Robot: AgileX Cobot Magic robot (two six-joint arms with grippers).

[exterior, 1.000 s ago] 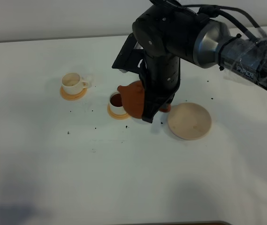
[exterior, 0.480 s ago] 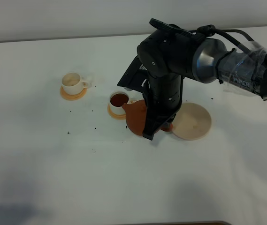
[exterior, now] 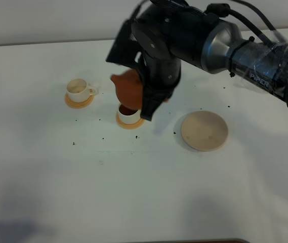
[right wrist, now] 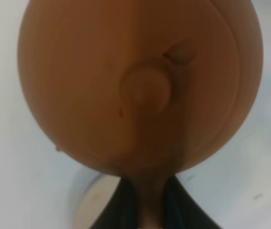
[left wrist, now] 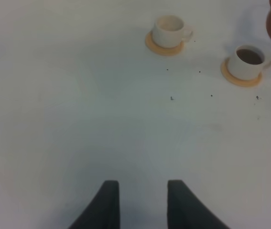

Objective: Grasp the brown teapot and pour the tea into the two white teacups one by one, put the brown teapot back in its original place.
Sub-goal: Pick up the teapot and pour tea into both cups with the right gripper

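The brown teapot [exterior: 128, 88] hangs in the air just above and behind the nearer white teacup [exterior: 129, 116], its spout toward the left. My right gripper [exterior: 151, 99] is shut on its handle; in the right wrist view the teapot [right wrist: 140, 86] fills the frame, lid knob facing the camera, with the fingers [right wrist: 125, 210] closed below it. The nearer teacup [left wrist: 247, 61] holds dark tea. The other teacup [exterior: 77, 89] stands farther left and looks empty [left wrist: 169, 29]. The pale beige saucer [exterior: 204, 131] lies bare to the right. My left gripper [left wrist: 140, 202] is open over bare table.
Each cup stands on a small orange coaster [exterior: 78, 103] [exterior: 129, 124]. Dark specks dot the white table [exterior: 133, 192]. The bulky black right arm [exterior: 224, 40] reaches in from the right over the table's back half.
The teapot went from tipped at the nearer cup, down beside it, to now lifted and carried left and back above that cup. The saucer is now fully uncovered.
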